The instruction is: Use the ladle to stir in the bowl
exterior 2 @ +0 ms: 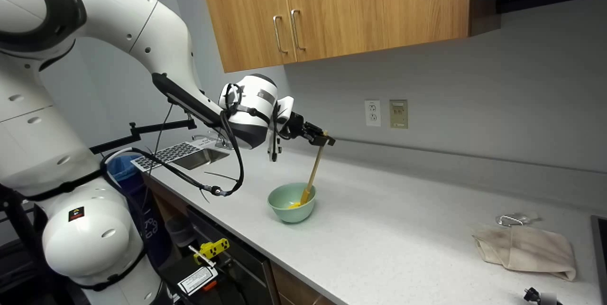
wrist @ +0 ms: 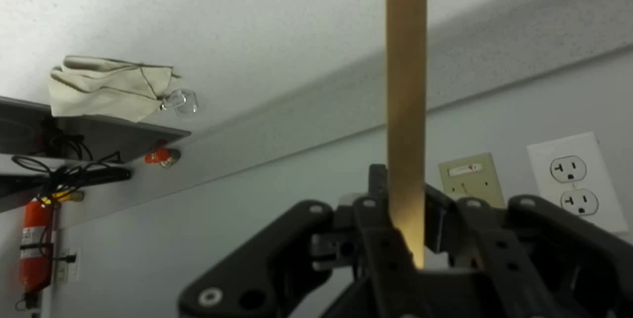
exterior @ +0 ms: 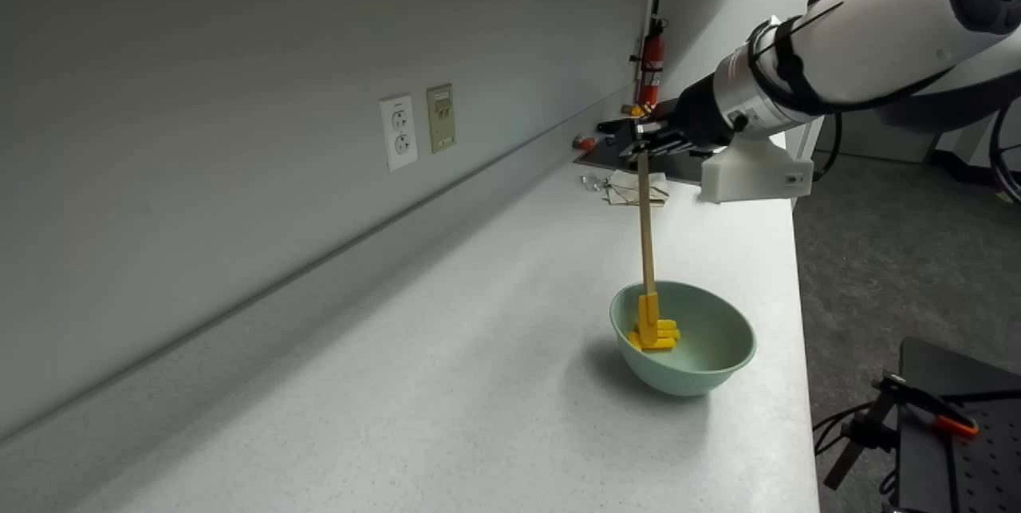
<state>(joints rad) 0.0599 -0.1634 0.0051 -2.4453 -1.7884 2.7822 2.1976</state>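
Note:
The ladle's pale tan handle runs up from the bowl, and its yellow scoop end is inside the bowl. The pale green bowl stands on the counter and also shows in an exterior view. Yellow bits lie by the scoop; I cannot tell if they are loose. My gripper is shut on the upper handle, above the bowl, as an exterior view also shows. The ladle leans slightly there. In the wrist view the handle runs between the fingers; the bowl is out of view.
The white counter runs along a wall with outlets. A folded cloth and a clear object lie farther along it, near a dark cooktop. Wooden cabinets hang above. The counter's front edge is close to the bowl.

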